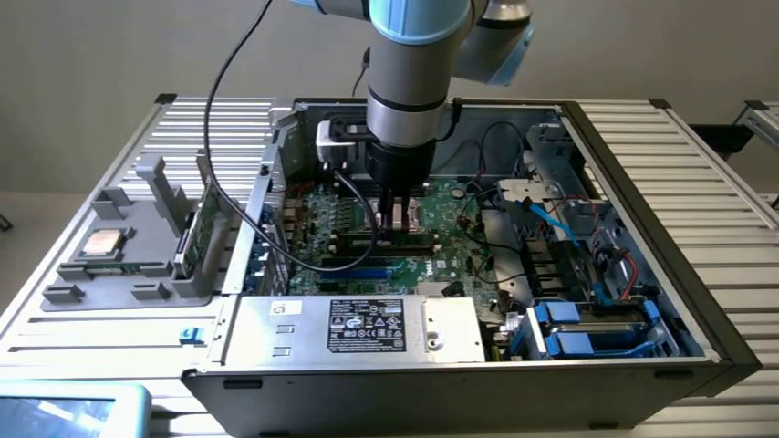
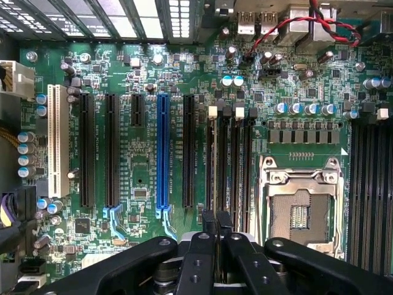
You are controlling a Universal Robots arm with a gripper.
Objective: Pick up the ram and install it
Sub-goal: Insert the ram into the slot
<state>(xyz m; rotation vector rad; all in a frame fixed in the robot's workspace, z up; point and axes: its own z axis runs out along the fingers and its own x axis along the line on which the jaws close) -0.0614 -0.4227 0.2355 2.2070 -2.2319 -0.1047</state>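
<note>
"Half done, by the look of it? Where's the memory stick?"

"More than half, I judge. My hand (image 1: 392,230) is down inside the computer case (image 1: 426,401), low over the green board (image 2: 142,69). I take the memory stick (image 1: 363,240) to be the dark narrow bar straight under my fingertips, lying along the memory slots (image 2: 237,166). It sits edge-on to me, so I cannot swear to it."

"Are you gripping it?"

"My fingers (image 2: 207,228) are pressed close, a bare sliver between them, about midway along the slot. I judge they pinch the stick's top edge. Whether it is fully seated I cannot tell."

"So which step?"

"Seating, not fetching. The grey holder (image 1: 73,297) sits on the worktop (image 1: 681,182) well away from my hand, toward the exterior view's left. It carries a silver chip (image 1: 102,243) and a tall green card (image 1: 192,239), neither of them my business. The empty processor socket (image 2: 299,212) lies just beside my fingertips."

"What does seating ask of you?"

"The stick square to its slot from end to end, then a straight, even push so neither end drops first. The pale end clips (image 2: 213,112) beyond my fingertips are the sign to watch. Tilt it, and I risk the board."
</note>
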